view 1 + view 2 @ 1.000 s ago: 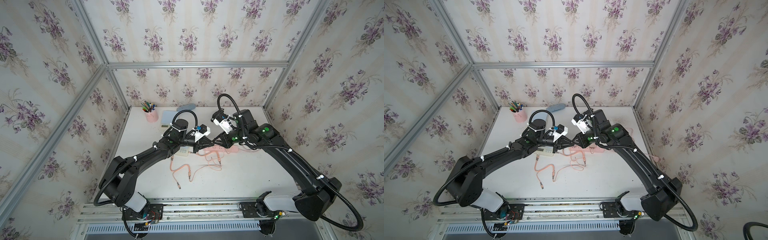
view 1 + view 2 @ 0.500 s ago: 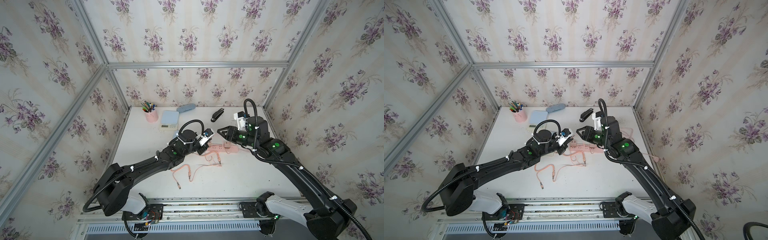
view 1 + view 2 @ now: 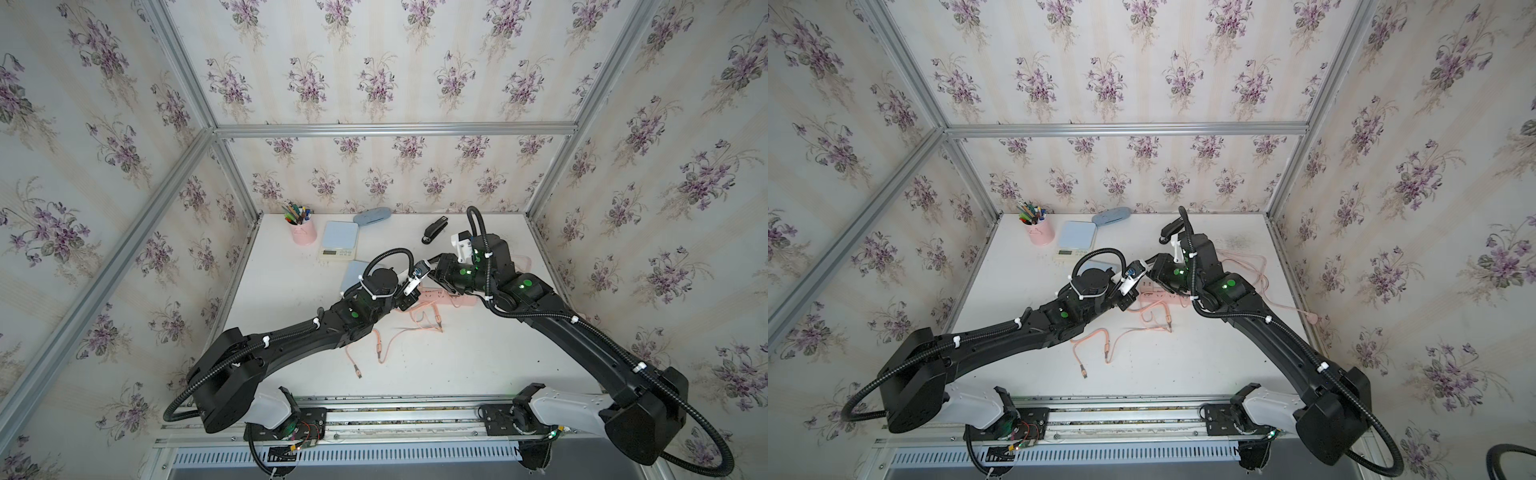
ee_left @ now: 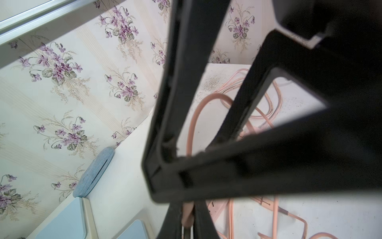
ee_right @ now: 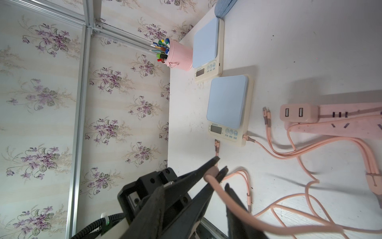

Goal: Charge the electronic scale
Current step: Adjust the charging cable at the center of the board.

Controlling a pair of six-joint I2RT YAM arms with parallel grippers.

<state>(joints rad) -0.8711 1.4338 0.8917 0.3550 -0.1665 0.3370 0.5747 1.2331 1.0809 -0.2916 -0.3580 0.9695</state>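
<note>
I hold left end effector (image 5: 220,165) shut on pink charging cable (image 5: 211,173), right end effector (image 5: 219,194) open around it; nearer electronic scale (image 5: 227,101) lies on worktop (image 5: 289,51) below and to the left of left tips, display end toward me.

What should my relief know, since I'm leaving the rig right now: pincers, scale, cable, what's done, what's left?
Left pincer: shut on the pink cable.
Right pincer: looks open, the pink cable running between its fingers.
Things: the scale nearest the strip has one plug at its side edge, seemingly inserted.
Done: scale end apparently in.
Left: both USB ports on the strip look empty, so the cable's supply end probably needs plugging in there.
</note>
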